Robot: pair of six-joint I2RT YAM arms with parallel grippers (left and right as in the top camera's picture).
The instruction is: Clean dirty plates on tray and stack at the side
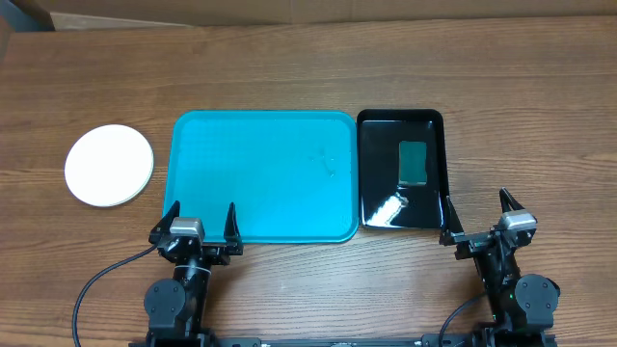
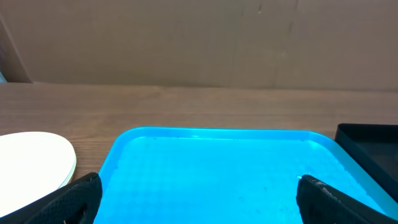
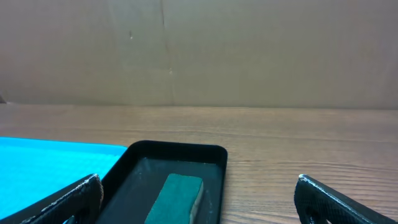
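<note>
**Wooden desk (image 1: 308, 77) is carrying a bare teal tray (image 1: 260, 120) while the white plate (image 1: 109, 165) is sitting off to one side**

From overhead, the white plate is lying on the desk just beside the teal tray's left edge. No plate is showing inside the tray, and no smear is showing on the plate's top face. That spot is reading as the stacking place the task asks for, so the job is looking done or nearly so. Whether blue and yellow plates are lying beneath the white one cannot be told from above.

Just beside the tray's right edge, the black tray (image 1: 378, 207) is holding the green sponge (image 1: 414, 162) in its far half. It is sitting within the right arm's reach, probably as the wiping piece.

Both arms are sitting at the near edge of the desk. The left tool (image 1: 202, 207) is reaching its fingertips over the teal tray's near rim. The right tool (image 1: 475, 198) is hovering by the black tray's near right corner. Each is spread wide and grasping nothing, which I judge to be a resting pose.

The left wrist view is adding the plate's edge from low down, looking layered with a faintly tinted lip underneath, which hints at a stack. The right wrist view is showing the sponge's thickness and the black tray's raised wall. Both wrist views are showing a brown board (image 2: 199, 37) standing behind the desk.
</note>
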